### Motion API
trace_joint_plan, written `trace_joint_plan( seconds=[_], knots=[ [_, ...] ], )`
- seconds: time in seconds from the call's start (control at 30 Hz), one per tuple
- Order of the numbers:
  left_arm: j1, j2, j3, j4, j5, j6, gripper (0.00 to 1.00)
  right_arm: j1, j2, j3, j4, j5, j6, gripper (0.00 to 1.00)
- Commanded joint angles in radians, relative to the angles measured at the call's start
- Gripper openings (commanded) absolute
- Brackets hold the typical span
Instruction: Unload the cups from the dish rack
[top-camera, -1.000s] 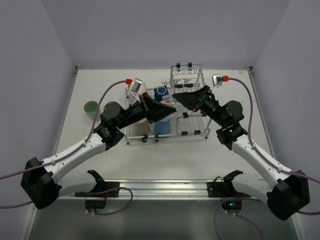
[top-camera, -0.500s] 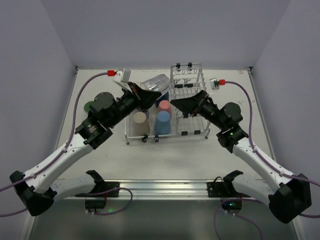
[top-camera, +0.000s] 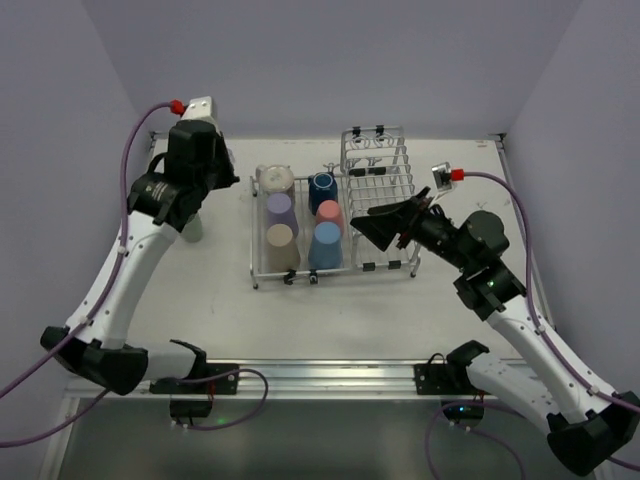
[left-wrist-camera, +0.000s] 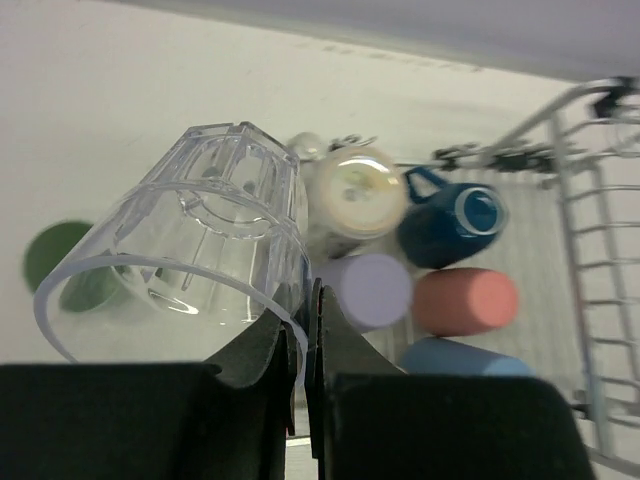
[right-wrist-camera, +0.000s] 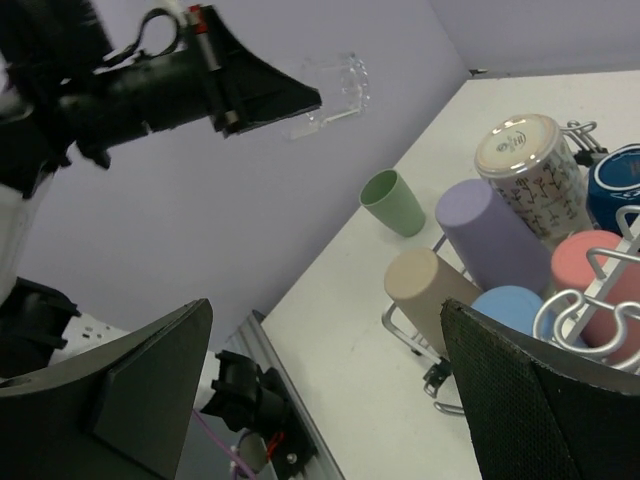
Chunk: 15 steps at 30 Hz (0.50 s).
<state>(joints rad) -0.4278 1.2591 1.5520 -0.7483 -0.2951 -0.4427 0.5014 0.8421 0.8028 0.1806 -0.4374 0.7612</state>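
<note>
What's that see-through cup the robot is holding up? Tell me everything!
The clear cup is an empty tumbler with flat facets round its sides and a round bottom, maybe glass or clear plastic. It is in the air, tipped over, open rim toward the wrist camera. The left end effector pinches its rim, one finger inside, one outside; nothing else touches it. It is left of the dish rack, above a green cup.
</note>
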Motion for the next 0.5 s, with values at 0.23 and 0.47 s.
trace_joint_plan(
  seconds=[0.23, 0.47],
  knots=[
    [0.302, 0.385, 0.241, -0.128, 0.267, 0.098, 0.0, 0.003, -0.046, 0.041, -0.159, -0.011, -0.143, 0.99],
    [0.345, 0.586, 0.349, -0.174, 0.327, 0.09, 0.0, 0.015, -0.035, 0.035, -0.162, -0.017, -0.146, 0.99]
  ],
)
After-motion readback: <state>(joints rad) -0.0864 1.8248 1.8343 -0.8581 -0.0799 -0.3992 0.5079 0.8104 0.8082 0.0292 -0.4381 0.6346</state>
